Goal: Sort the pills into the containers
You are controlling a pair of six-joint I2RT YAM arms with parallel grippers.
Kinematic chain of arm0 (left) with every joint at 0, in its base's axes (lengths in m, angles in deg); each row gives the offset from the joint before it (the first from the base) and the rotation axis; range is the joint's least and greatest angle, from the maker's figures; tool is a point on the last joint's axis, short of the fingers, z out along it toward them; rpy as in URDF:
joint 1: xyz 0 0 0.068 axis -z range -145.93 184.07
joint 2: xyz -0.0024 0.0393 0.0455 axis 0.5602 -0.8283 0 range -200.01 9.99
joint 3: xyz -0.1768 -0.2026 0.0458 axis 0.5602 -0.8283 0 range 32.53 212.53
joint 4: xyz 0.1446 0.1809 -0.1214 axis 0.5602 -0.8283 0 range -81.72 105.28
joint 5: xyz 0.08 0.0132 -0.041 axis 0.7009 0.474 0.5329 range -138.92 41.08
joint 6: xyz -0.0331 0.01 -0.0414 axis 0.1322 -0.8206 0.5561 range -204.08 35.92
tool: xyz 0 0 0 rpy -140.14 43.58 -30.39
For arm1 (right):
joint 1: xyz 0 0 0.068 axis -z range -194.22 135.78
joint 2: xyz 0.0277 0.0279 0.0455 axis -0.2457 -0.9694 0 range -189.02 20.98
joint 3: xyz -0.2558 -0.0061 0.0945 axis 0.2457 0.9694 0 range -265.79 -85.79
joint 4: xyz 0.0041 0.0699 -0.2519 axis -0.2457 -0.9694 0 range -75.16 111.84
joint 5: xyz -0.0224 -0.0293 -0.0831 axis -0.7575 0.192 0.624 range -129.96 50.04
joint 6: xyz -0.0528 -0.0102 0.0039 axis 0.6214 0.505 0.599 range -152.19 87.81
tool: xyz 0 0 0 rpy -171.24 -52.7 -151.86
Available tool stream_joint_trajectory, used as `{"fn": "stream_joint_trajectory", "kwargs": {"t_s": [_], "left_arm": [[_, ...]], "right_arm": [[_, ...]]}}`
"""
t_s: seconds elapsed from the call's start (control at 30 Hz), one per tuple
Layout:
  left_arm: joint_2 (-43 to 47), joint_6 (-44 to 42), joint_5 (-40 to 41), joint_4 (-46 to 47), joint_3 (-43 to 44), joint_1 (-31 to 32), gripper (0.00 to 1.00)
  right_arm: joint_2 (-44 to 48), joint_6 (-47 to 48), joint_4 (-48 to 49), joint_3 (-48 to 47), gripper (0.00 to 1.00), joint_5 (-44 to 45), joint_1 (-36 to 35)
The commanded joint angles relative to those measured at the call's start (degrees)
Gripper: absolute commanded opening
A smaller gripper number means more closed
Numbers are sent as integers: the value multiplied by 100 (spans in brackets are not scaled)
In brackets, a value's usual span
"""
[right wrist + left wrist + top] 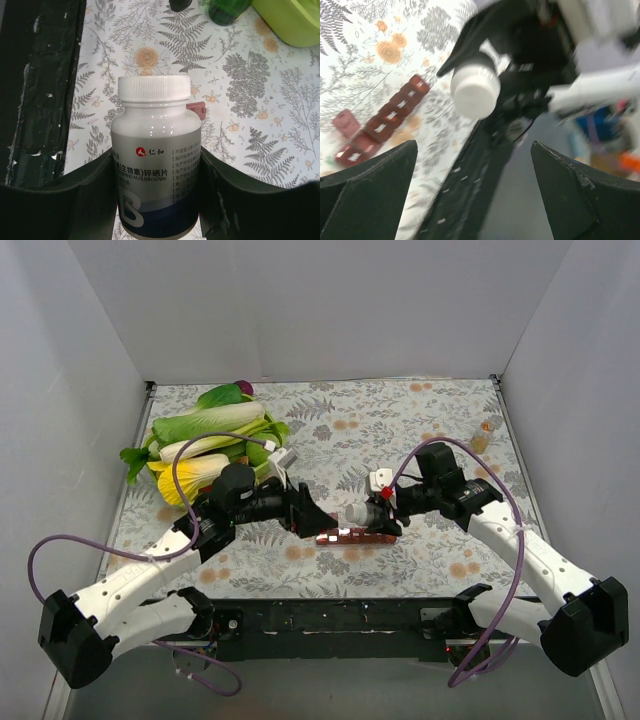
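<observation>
The containers [357, 536] are a dark red-brown strip of small compartments lying near the table's front edge. In the left wrist view the containers [387, 119] show one lid standing open at the left end. My right gripper [375, 510] is shut on a grey pill bottle with a white cap [357, 513], held on its side just above the strip. The right gripper [157, 160] clamps the bottle [156, 150] around its label. My left gripper [320, 523] is open just left of the strip, and the left gripper [474, 150] has nothing between its fingers. No loose pills show.
Toy leafy vegetables [210, 445] are piled at the back left. A small amber bottle [482, 440] stands at the far right edge. A dark green bottle [225, 11] and a yellow-green basket [290, 20] lie beyond the held bottle. The black base rail [330, 618] runs along the front.
</observation>
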State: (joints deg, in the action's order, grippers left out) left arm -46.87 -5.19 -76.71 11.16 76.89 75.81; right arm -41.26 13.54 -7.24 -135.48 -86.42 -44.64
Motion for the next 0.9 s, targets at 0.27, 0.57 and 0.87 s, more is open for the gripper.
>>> {"fn": "stream_joint_trajectory", "kwargs": {"t_s": [0.27, 0.57, 0.87], "left_arm": [[449, -5603, -1071, 1959, -1062, 256, 98], [-562, -5929, -807, 1977, -481, 748, 92], [-870, -5613, -710, 1783, -191, 819, 61]], "right_arm": [[-236, 234, -353, -269, 1, -751, 18], [-298, 216, -344, -269, 1, -777, 9], [-324, 164, -300, -243, 1, -760, 9]]}}
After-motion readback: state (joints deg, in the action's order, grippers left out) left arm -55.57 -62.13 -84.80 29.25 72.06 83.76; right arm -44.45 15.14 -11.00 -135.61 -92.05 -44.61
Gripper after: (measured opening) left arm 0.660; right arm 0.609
